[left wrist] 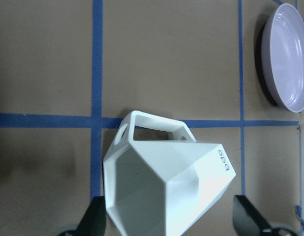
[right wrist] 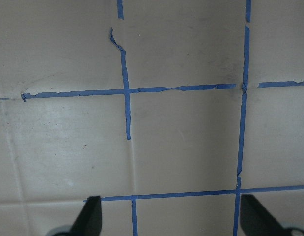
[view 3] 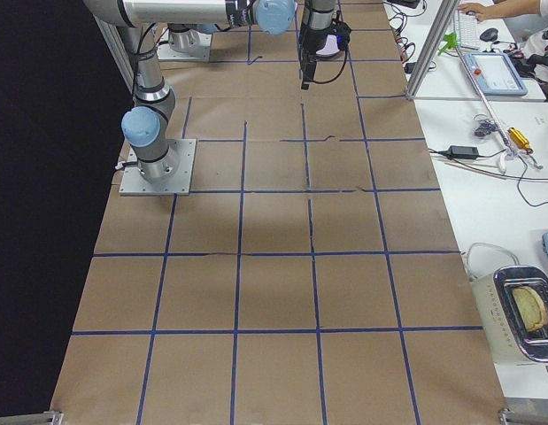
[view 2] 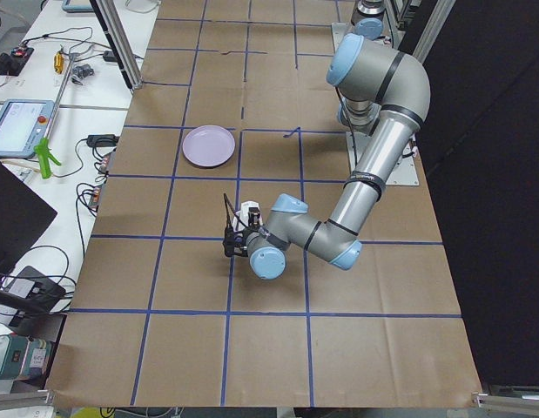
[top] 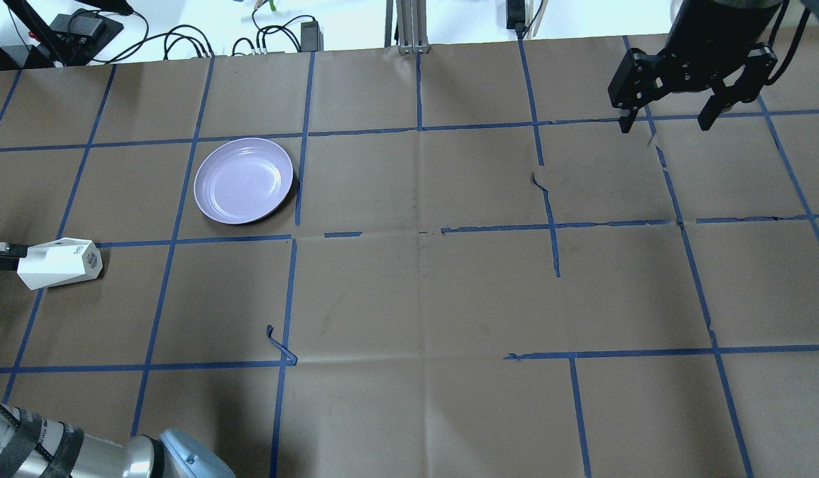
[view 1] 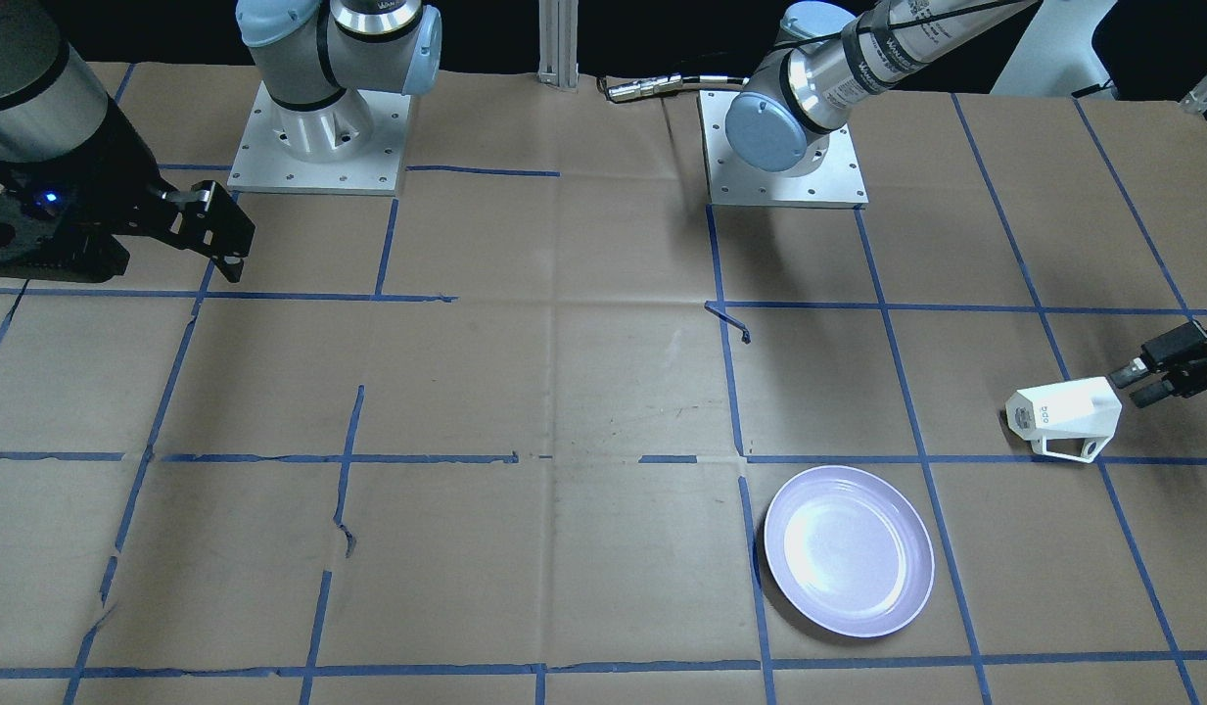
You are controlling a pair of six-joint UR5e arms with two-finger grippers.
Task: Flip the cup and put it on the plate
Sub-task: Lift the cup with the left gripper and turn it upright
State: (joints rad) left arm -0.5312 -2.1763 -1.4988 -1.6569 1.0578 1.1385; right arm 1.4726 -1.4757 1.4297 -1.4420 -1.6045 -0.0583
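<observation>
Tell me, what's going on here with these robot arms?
The left arm's tool is open right at the mouth of the white cup, which lies on its side on the table; it has not closed on it. The lavender plate sits empty nearby, apart from the cup. The right arm's tool hangs open over the table's other end, holding nothing. The flip is not yet done.

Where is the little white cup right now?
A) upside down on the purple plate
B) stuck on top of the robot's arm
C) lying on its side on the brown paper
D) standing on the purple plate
C: the cup is tipped over on its side on the brown paper, apart from the plate, which has nothing on it.
</observation>
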